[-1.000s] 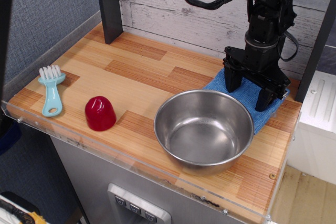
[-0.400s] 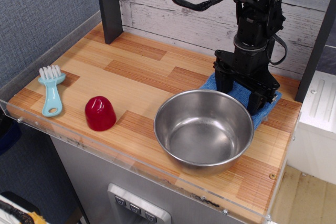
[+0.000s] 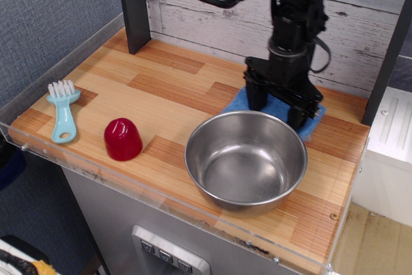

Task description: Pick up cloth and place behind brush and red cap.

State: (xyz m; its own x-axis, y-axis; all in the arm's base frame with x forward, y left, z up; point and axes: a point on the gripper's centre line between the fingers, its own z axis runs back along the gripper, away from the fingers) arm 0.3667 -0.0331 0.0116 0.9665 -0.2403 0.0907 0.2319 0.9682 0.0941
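Observation:
The blue cloth (image 3: 235, 103) lies flat at the back right of the wooden table, right behind the steel bowl, which hides its front edge. My black gripper (image 3: 275, 104) stands upright on the cloth. Its jaws are spread apart and both fingertips (image 3: 255, 98) press down on the cloth's top. The light-blue brush (image 3: 63, 111) lies at the front left corner with its bristles pointing back. The dark-red cap (image 3: 122, 138) stands to the right of the brush, near the front edge. Both are far to the left of the gripper.
A steel bowl (image 3: 193, 134) sits at the front right, touching the cloth. A dark post (image 3: 134, 8) stands at the back left. A white plank wall (image 3: 206, 11) closes off the back. A clear rim (image 3: 96, 170) runs along the table's front edge.
The gripper has slid to the left along the back of the table, and the cloth has moved left with it. The bowl has shifted slightly left.

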